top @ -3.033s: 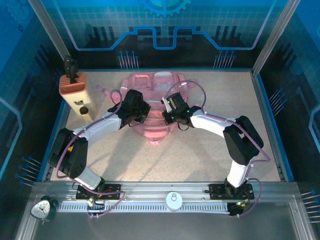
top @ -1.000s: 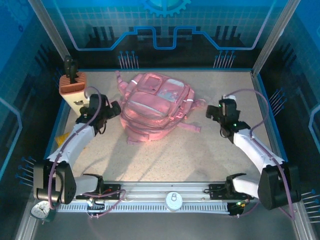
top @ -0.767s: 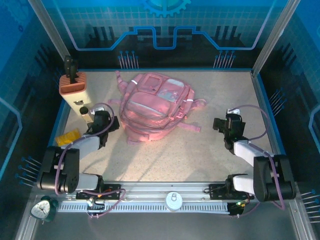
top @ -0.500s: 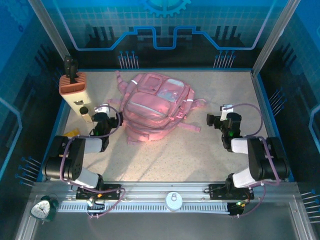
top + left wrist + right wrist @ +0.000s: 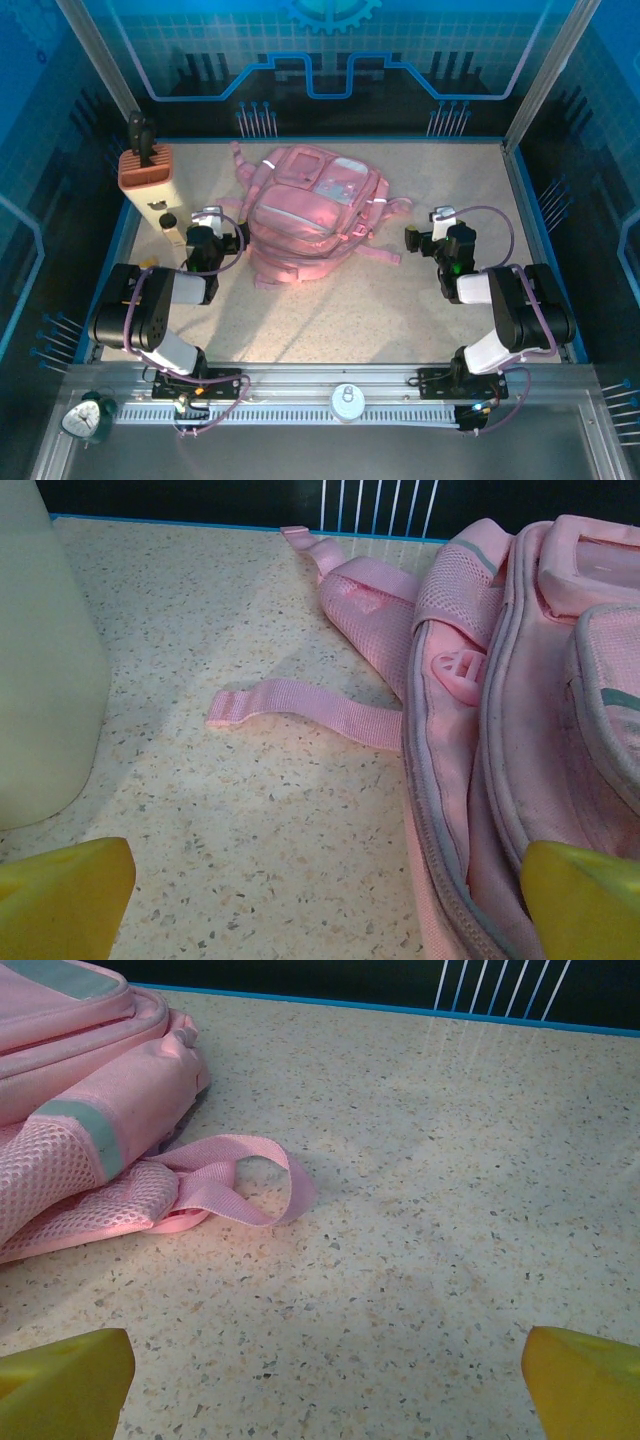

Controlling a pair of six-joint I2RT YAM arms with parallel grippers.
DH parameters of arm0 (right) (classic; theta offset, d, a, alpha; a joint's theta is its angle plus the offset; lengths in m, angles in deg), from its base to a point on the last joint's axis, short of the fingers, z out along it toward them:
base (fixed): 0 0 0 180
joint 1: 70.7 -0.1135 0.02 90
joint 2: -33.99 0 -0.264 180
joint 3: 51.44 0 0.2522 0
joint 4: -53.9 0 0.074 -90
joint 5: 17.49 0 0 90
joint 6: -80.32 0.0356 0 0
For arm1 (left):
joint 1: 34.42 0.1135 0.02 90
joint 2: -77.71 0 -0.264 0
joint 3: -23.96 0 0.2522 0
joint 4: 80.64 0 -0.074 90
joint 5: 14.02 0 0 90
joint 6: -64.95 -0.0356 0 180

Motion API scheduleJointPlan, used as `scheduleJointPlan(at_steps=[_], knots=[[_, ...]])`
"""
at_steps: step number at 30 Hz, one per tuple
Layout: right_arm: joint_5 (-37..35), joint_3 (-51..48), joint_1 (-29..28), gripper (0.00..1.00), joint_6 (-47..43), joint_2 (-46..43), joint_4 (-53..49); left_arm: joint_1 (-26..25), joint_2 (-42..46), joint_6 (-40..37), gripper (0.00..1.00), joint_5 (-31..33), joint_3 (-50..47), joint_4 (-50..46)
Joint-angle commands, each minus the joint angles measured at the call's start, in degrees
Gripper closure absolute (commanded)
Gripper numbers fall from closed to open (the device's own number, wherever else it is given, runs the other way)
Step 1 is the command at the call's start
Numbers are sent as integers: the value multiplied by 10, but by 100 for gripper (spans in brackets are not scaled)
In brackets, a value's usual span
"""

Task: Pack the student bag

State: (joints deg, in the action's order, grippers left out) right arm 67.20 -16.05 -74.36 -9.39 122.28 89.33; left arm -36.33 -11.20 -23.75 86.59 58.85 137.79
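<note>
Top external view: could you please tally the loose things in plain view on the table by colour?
Pink: 1, soft pink fabric backpack
Orange-brown: 1, block-shaped holder
Black: 1, dark upright object at the holder's far end
Cream: 1, pale plastic container
Total: 4
</note>
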Motion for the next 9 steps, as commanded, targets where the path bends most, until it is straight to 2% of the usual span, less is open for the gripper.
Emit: scheduleJointPlan(at_steps=[1, 9], knots=[[3, 11, -5, 0, -11, 2, 25, 6, -2, -10, 1, -11, 3, 20], [16, 13, 0, 0, -9, 2, 21, 6, -2, -10, 1, -11, 4, 20]])
